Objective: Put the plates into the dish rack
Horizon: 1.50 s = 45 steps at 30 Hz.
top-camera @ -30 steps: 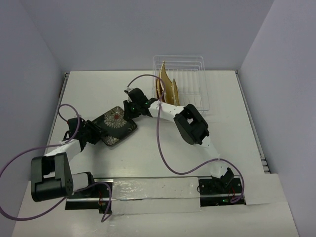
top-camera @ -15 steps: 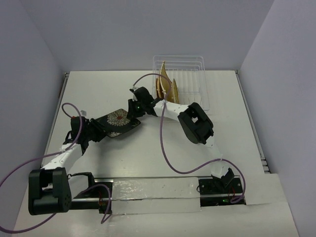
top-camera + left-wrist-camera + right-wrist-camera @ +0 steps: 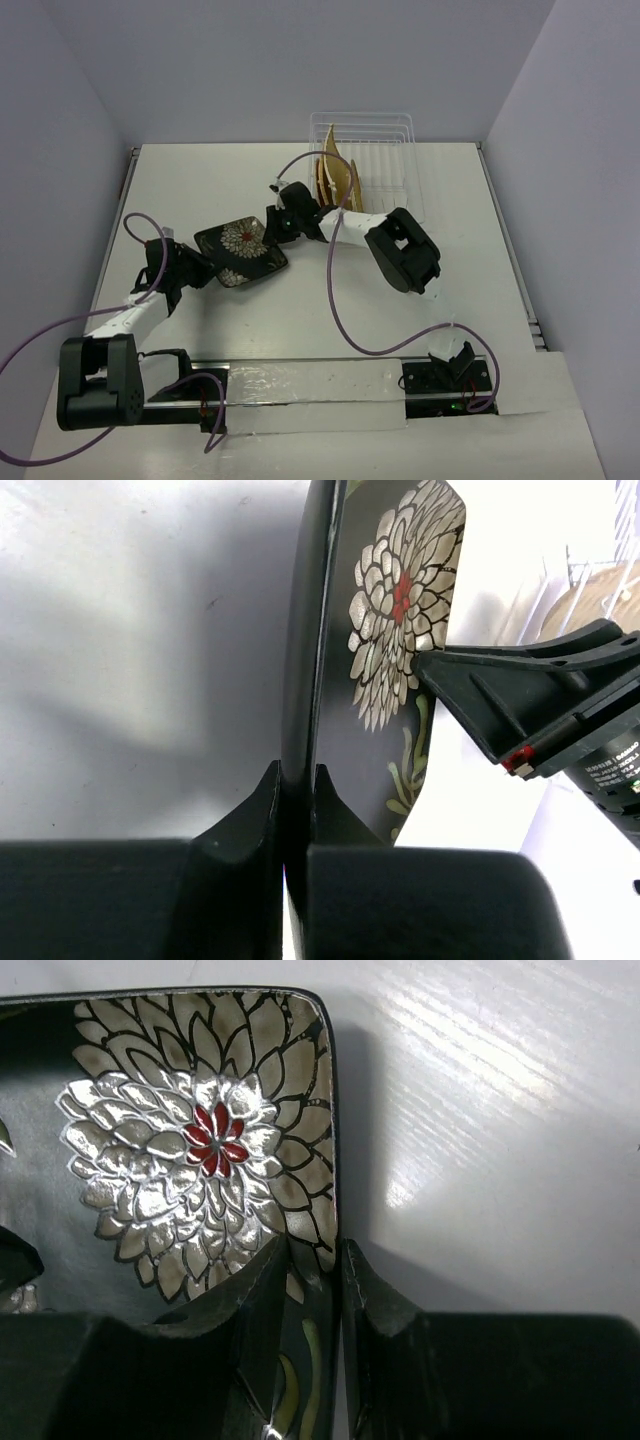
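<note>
The black floral plate (image 3: 238, 250) hangs between both arms, left of the dish rack (image 3: 385, 170). My left gripper (image 3: 200, 268) is shut on its near-left rim; in the left wrist view the rim (image 3: 300, 680) runs edge-on between the jaws. My right gripper (image 3: 274, 224) is shut on the plate's far-right rim (image 3: 325, 1200), one finger over the silver flower (image 3: 190, 1160), one outside. Woven plates (image 3: 335, 175) stand upright in the left end of the rack.
The rack stands at the back of the white table (image 3: 450, 260), near the rear wall. The right arm's elbow (image 3: 405, 250) hangs over the table just in front of the rack. Purple cables (image 3: 335, 300) loop over the table near both arms.
The left gripper has closed on the plate's near-left rim. The plate has risen off the table and shifted slightly right, with the right gripper still holding its far edge.
</note>
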Available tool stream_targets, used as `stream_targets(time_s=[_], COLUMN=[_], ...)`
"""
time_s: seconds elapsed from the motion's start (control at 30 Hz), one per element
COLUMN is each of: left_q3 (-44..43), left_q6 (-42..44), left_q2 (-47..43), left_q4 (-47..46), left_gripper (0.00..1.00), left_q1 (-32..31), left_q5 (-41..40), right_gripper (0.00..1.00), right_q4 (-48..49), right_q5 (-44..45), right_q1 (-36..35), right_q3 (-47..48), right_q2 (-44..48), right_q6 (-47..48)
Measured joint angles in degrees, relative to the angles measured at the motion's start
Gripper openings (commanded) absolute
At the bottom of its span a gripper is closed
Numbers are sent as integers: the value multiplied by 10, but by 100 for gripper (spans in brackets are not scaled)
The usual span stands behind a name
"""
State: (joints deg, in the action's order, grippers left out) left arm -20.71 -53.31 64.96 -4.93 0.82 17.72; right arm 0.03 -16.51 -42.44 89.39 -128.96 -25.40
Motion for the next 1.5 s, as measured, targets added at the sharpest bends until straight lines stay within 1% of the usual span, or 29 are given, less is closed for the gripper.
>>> stream_targets(time_s=[0.13,0.17,0.2,0.23,0.4,0.53,0.57,0.7,0.8,0.87,0.93,1.07,1.23,1.3,1.37,1.43,1.5], left_q3=[0,-1,-2,-5,-45,-81,-93,-151,-197,-226,-247,-283,-360,-415,-481,-558,-630], left_q6=[26,35,43,51,88,93,93,97,110,122,128,135,142,153,169,188,207], left_q2=[-30,-46,-62,-78,-157,-182,-184,-188,-190,-190,-192,-194,-169,-137,-96,-47,1], left_q4=[15,21,24,30,65,73,78,117,153,177,185,185,197,211,220,245,259], left_gripper=[0,0,0,0,0,0,0,0,0,0,0,0,0,0,0,0,0], left_q1=[-7,-11,-16,-19,-27,-35,-39,-52,-55,-51,-48,-48,-57,-82,-126,-190,-249], left_q5=[0,-2,-3,-4,-10,-5,-3,-13,-58,-94,-105,-84,-56,-70,-91,-129,-157], right_gripper=[54,65,72,77,89,96,100,100,100,100,100,100,100,100,100,100,100], right_q4=[-9,-15,-20,-23,-28,-31,-33,-42,-55,-57,-56,-52,-49,-58,-78,-97,-109], right_q5=[3,2,3,1,-2,8,12,30,67,122,187,267,306,321,342,364,378], right_q1=[0,-2,-6,-10,-22,-21,-21,-22,-27,-33,-38,-22,33,51,68,88,102], right_q3=[-20,-25,-27,-28,-32,-46,-53,-73,-79,-80,-80,-84,-136,-191,-244,-284,-299], right_q2=[24,35,47,59,126,196,214,278,333,377,426,496,563,608,659,706,743], right_q6=[14,18,24,28,50,74,79,93,102,109,118,123,112,103,94,82,73])
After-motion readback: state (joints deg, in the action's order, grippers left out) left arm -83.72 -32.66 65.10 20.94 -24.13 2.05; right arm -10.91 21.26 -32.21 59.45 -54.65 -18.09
